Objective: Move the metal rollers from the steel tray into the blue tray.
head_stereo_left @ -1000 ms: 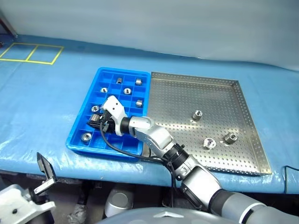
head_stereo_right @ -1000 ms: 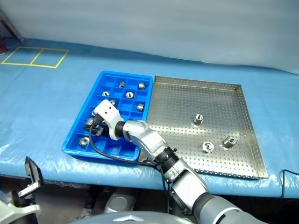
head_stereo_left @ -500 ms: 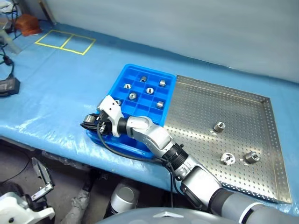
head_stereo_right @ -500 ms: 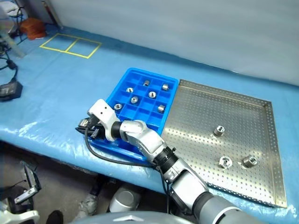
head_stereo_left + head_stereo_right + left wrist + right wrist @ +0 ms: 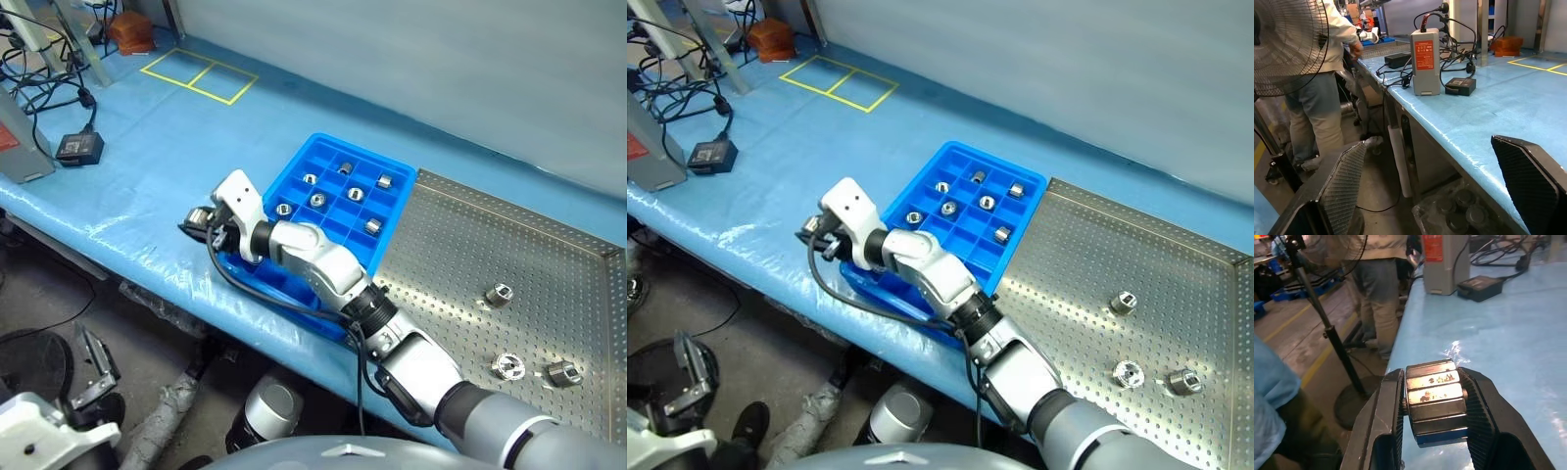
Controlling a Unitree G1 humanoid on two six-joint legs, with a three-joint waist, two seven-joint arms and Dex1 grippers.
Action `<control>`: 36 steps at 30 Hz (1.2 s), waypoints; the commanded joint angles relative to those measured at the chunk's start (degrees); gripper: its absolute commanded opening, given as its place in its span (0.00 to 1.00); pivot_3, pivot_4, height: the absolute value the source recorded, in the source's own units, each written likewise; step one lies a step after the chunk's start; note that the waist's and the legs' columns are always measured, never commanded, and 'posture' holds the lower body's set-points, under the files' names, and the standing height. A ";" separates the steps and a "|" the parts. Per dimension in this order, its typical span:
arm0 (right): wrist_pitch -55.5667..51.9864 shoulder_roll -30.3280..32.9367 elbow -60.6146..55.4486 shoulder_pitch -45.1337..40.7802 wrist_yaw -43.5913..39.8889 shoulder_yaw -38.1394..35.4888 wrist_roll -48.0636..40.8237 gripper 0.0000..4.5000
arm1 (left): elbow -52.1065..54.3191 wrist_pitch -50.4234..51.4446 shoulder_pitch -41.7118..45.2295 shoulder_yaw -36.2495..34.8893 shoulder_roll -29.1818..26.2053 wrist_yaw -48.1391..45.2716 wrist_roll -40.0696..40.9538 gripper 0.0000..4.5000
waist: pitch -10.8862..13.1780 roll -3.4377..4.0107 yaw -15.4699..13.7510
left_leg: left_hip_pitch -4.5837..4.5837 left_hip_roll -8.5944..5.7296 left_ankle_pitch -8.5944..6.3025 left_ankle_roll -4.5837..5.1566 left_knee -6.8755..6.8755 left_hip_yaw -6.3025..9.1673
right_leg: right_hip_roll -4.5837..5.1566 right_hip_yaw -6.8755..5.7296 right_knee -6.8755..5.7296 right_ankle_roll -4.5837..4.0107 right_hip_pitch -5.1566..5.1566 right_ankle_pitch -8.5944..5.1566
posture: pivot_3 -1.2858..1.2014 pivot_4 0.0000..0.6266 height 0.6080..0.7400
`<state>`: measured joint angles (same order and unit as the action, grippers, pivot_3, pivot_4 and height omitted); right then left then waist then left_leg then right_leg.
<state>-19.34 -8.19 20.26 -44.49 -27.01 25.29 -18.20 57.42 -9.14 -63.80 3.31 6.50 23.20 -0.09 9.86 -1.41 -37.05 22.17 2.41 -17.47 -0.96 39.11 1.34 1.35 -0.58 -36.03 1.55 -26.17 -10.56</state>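
Three rollers (image 5: 500, 293) lay loose on the steel tray (image 5: 460, 245), whose right side was cut off by the picture edge; two of them sat close together near its front edge, the third farther back. Seven more sat in compartments toward the back of the blue tray (image 5: 299, 176), and the right arm hid most of that tray's front half, so its contents there could not be made out. One roller (image 5: 1435, 401) was clenched between the fingers (image 5: 1388, 416) of the right gripper (image 5: 201, 220), which hung over the table (image 5: 147, 147) just beyond the blue tray's front left corner. Down past the table's front edge, the left gripper (image 5: 1435, 181) stood released, its two fingers wide apart and holding nothing.
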 commanded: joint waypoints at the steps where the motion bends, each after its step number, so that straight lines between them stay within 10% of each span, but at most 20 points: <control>1: -1.06 -5.23 -2.12 -3.28 0.62 -2.98 -0.46 0.29 | 2.58 1.21 1.44 -0.87 1.57 -0.64 -0.36 1.00 | -0.03 -0.03 0.07 | 0.00 0.00 -0.02 -0.02 0.00 -0.01 | 0.00 0.00 0.00 0.00 0.00 0.00 | 0.76 0.24 1.00; 36: -15.25 11.42 -18.25 12.94 -1.96 -3.55 7.71 0.29 | 2.58 11.63 11.79 -6.08 0.15 -6.22 2.80 1.00 | -0.43 0.32 8.94 | 0.14 0.10 0.03 -0.16 0.35 0.02 | -0.08 -0.08 -0.74 -0.31 0.02 -0.15 | 0.69 0.24 1.00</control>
<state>-34.63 3.73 3.90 -31.68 -28.51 21.50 -10.59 57.43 2.39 -52.77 -1.96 5.70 17.36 2.85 9.43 -1.08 -28.11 22.30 2.52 -17.43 -1.13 39.48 1.36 1.27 -0.66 -36.82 1.23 -26.14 -10.72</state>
